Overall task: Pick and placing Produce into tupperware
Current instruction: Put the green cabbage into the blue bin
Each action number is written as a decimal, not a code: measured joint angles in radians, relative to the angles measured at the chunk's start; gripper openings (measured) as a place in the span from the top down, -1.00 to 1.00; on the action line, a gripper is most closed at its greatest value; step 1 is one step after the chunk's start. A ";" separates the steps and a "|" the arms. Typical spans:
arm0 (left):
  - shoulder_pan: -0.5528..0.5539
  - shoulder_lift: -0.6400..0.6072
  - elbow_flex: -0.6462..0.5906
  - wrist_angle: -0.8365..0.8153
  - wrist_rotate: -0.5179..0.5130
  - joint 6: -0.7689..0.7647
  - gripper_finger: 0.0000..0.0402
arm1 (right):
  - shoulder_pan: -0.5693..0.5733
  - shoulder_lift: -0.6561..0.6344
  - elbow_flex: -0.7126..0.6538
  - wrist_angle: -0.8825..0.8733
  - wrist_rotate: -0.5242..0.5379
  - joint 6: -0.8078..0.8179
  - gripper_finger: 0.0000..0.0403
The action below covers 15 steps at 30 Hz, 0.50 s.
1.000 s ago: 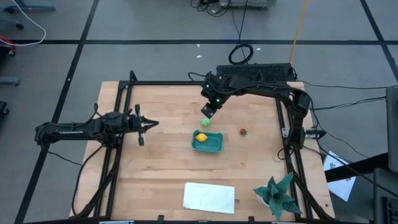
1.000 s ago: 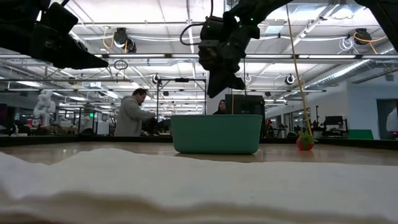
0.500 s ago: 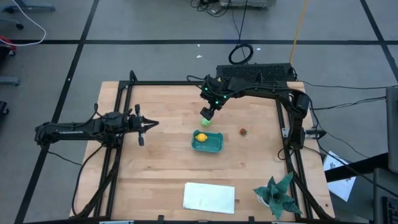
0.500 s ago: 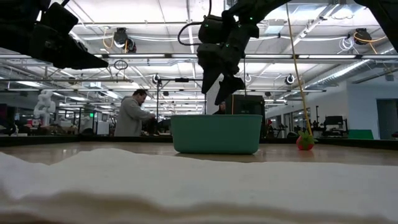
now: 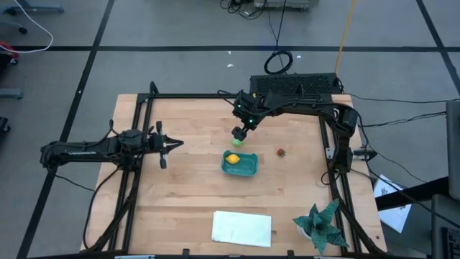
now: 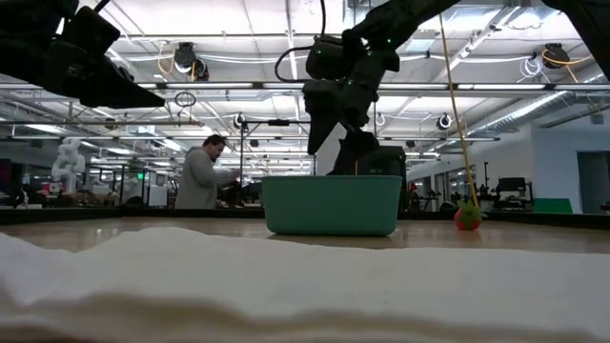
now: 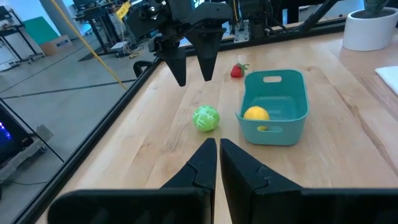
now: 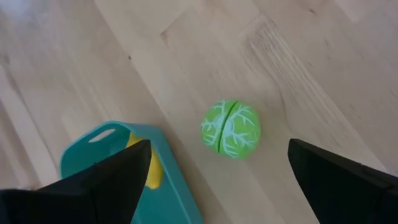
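Now right hand (image 5: 239, 132) open above green ball (image 5: 236, 141)

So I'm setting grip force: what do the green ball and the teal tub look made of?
The light green veined ball looks like hard moulded plastic, matte, with a seam down its middle. The shallow teal rectangular tub looks like smooth, slightly glossy plastic, with thin moulded walls and cut-out handles.

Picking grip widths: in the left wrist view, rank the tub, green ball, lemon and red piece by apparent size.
1. teal tub
2. green ball
3. lemon, partly hidden by the tub wall, so only roughly placed
4. red piece, though it lies farthest from the camera
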 joint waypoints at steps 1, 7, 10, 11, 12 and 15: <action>0.000 0.000 0.000 0.000 0.000 0.000 0.87 | 0.000 0.000 -0.003 0.006 0.000 0.000 -0.84; 0.000 0.000 0.000 0.000 0.000 0.000 0.87 | 0.000 0.045 -0.008 0.013 0.003 0.000 -0.84; 0.000 0.000 0.000 -0.002 0.000 0.002 0.87 | 0.002 0.080 -0.008 0.021 0.001 0.001 -0.84; 0.000 0.000 0.000 -0.002 0.000 0.002 0.87 | 0.003 0.089 -0.008 0.014 0.000 0.001 -0.84; 0.000 0.000 0.000 -0.003 0.000 0.002 0.87 | 0.004 0.101 -0.008 0.011 -0.004 0.001 -0.84; 0.000 0.000 0.000 -0.009 0.000 0.002 0.87 | 0.004 0.120 -0.008 0.015 -0.029 0.012 -0.84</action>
